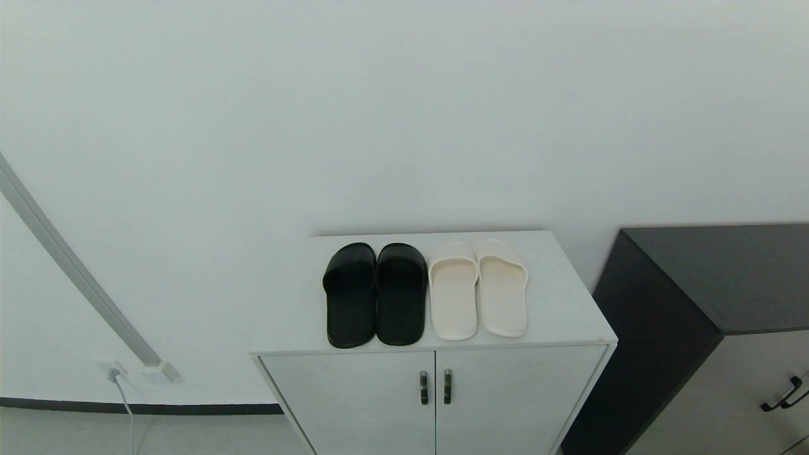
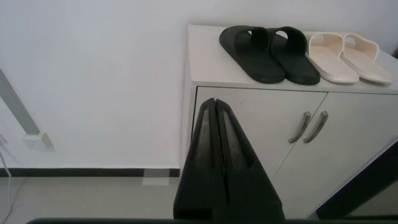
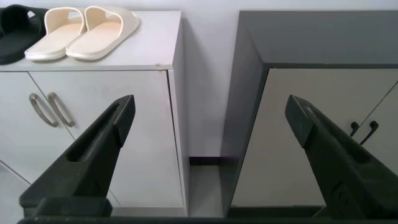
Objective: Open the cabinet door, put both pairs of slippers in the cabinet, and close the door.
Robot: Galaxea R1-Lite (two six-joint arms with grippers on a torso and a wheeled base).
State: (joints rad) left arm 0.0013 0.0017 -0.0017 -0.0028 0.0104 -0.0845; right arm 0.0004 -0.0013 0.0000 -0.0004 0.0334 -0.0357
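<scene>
Black slippers (image 1: 376, 294) and cream slippers (image 1: 478, 289) lined up side by side atop the closed cabinet (image 1: 569, 309), left gripper (image 2: 216, 106) held with fingers pressed together, right gripper (image 3: 210, 107) held with fingers spread wide

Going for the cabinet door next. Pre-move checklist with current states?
1. Both cabinet doors shut, handles unobstructed: ok.
2. Open right gripper ready for a handle: ok.
3. Open left gripper: not ok, it is shut.
4. Pairs of black slippers and white slippers side by side on the cabinet top, neither held: ok.
5. Room inside for both pairs: cannot tell, doors shut.
6. Swing of the right door past the dark cabinet: cannot tell.
</scene>
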